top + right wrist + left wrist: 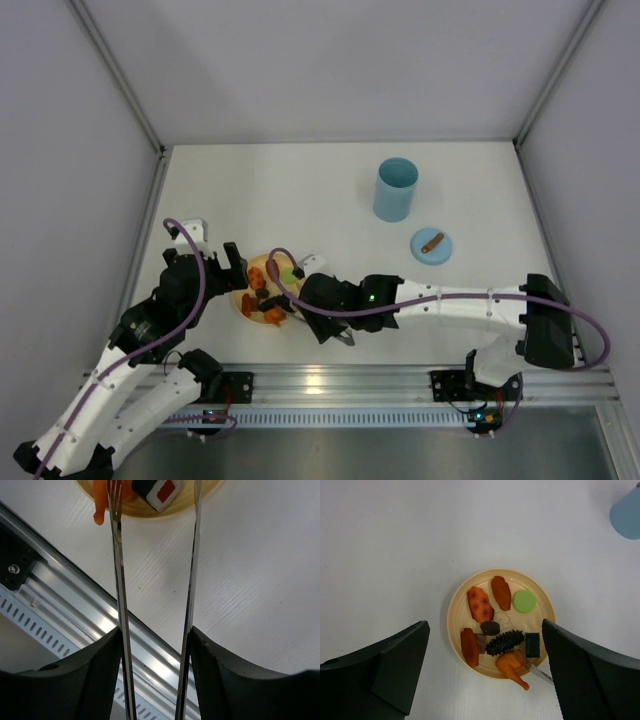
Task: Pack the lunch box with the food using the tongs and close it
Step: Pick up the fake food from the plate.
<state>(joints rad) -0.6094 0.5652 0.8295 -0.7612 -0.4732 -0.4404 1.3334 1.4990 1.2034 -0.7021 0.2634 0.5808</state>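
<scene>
My right gripper is shut on the tongs, with both slim silver arms pinned between its fingers. The tong tips reach over the near edge of the yellow plate, where the food lies. One forked tip rests on an orange drumstick, and a black roll with a red centre lies between the two tips. My left gripper hangs open above the plate, holding nothing. The light blue lunch box stands upright and uncovered at the back right, with its lid flat on the table beside it.
Other pieces on the plate are a black spiky piece, a green disc, three orange fried pieces and a brown one. The aluminium rail runs along the near table edge, just below the tongs. Grey walls enclose the table.
</scene>
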